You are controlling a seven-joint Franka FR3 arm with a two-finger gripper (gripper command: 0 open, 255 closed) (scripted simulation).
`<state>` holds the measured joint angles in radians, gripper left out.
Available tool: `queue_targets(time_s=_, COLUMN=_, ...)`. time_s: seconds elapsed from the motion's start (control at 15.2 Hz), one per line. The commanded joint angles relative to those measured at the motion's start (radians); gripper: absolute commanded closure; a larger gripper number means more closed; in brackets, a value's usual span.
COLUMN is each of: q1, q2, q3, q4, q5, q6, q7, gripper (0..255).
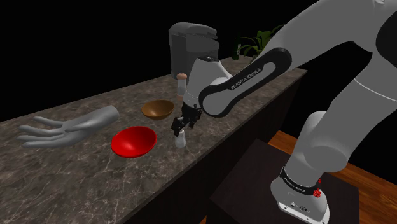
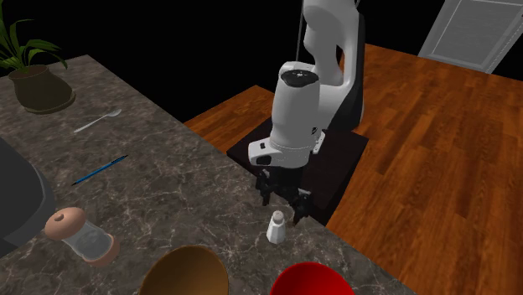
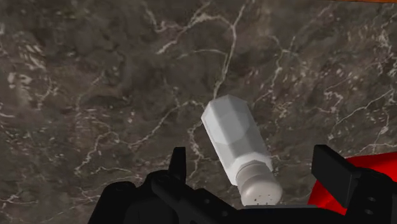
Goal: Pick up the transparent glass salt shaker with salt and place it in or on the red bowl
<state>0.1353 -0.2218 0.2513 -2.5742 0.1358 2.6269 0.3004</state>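
Observation:
The salt shaker, a small white faceted bottle with a perforated cap, stands upright on the dark marble counter close to its front edge. My black gripper hangs just above it, open. In the wrist view the shaker lies between the fingers, nearer one of them, and neither touches it. From the second exterior view, the gripper hovers over the shaker. The red bowl sits on the counter to the shoulder view's left of the shaker; its rim shows beyond one finger.
A brown bowl sits behind the red one. A grey hand sculpture lies further left. A pepper grinder, pen, spoon, potted plant and grey coffee machine stand further along the counter.

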Motion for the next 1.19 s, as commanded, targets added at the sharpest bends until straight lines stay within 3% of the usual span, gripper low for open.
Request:
queue_targets(time_s=0.0, q1=-0.003, q2=0.032, q3=0.004, q4=0.003, q5=-0.007, q6=0.03, q7=0.005, gripper=0)
queue_targets(time_s=0.2, q1=-0.007, q2=0.071, q3=0.009, q4=0.003, q5=-0.019, q6=0.069, q7=0.014, gripper=0)
queue_targets(time_s=0.73, q1=-0.007, q2=0.071, q3=0.009, q4=0.003, q5=-0.019, q6=0.069, q7=0.014, gripper=0)
queue_targets(time_s=0.79, q1=-0.007, q2=0.071, q3=0.009, q4=0.003, q5=-0.019, q6=0.069, q7=0.014, gripper=255)
queue_targets(time_s=1.12, q1=-0.007, q2=0.071, q3=0.009, q4=0.003, q5=-0.019, q6=0.069, q7=0.014, gripper=255)
